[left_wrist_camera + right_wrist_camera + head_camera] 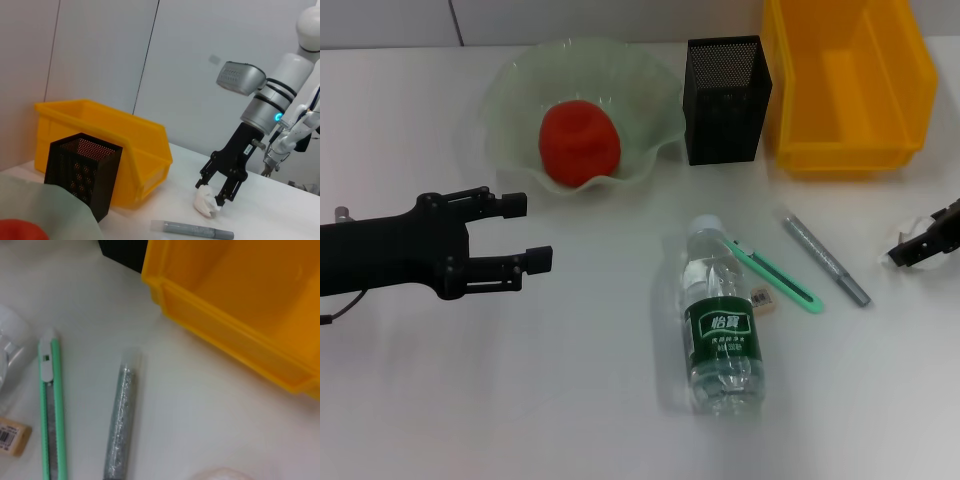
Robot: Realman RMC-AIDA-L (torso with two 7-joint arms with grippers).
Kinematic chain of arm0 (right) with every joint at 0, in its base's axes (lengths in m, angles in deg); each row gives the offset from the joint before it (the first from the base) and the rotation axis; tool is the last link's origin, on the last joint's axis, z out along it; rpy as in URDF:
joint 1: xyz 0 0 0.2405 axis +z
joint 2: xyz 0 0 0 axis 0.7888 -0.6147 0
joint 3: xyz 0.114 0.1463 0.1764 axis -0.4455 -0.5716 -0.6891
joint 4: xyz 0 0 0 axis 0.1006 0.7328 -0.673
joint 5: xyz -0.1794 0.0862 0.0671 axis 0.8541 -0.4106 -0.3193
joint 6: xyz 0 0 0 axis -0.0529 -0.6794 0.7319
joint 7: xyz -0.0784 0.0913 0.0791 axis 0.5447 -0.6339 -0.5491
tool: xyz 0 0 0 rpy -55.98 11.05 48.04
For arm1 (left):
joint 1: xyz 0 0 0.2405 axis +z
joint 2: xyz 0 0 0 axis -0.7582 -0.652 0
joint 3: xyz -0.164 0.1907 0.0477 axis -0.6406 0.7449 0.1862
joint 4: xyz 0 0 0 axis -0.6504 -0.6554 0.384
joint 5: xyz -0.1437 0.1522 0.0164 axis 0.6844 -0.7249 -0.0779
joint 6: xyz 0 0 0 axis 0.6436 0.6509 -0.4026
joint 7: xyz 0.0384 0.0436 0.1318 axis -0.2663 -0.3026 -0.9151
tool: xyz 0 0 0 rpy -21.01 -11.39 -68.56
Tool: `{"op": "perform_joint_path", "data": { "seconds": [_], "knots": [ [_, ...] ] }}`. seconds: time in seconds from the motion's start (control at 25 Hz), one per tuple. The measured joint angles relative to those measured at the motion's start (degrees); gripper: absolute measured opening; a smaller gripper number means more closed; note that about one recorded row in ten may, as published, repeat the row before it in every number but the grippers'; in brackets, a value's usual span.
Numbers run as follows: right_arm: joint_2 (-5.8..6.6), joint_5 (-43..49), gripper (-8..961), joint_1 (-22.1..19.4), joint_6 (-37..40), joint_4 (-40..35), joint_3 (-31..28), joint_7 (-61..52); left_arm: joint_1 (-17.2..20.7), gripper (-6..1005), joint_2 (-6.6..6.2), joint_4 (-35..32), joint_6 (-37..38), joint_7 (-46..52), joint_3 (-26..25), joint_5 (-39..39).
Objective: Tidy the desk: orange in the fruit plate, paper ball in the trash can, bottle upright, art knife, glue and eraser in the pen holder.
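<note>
Paper ball (206,204) sits pinched in my right hand (218,192) down at the desk's (520,400) right edge, so the yellow bin (850,80) lies straight ahead of it, while my left hand (520,245) hangs open far off.

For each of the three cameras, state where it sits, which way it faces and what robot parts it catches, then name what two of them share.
Head view: on the head, looking down at the desk; left gripper open beside the fruit plate, right gripper at the desk's right edge.
Left wrist view: low over the desk, looking across it at the right gripper closed on the paper ball.
Right wrist view: looking down at the glue and art knife; no robot parts.
Shared: all three show the yellow bin and the glue.
</note>
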Motion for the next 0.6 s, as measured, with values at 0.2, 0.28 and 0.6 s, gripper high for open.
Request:
{"op": "perform_joint_path", "data": {
  "seconds": [0.2, 0.28, 0.6],
  "knots": [
    [-0.01, 0.0, 805, 0.5, -2.3, 2.0, 1.7, 0.1, -0.4, 830, 0.1, 0.0, -0.4, 0.3, 0.1, 0.0],
    [-0.03, -0.2, 775, 0.4, -2.5, 1.8, 1.8, 0.1, -0.5, 830, 0.13, 0.0, -0.5, 0.4, 0.1, 0.0],
    [-0.04, -1.6, 657, -0.4, 1.7, -2.6, 1.2, 0.4, -0.6, 830, 0.32, 0.0, -0.7, 0.4, 0.0, 0.0]
  ]
}}
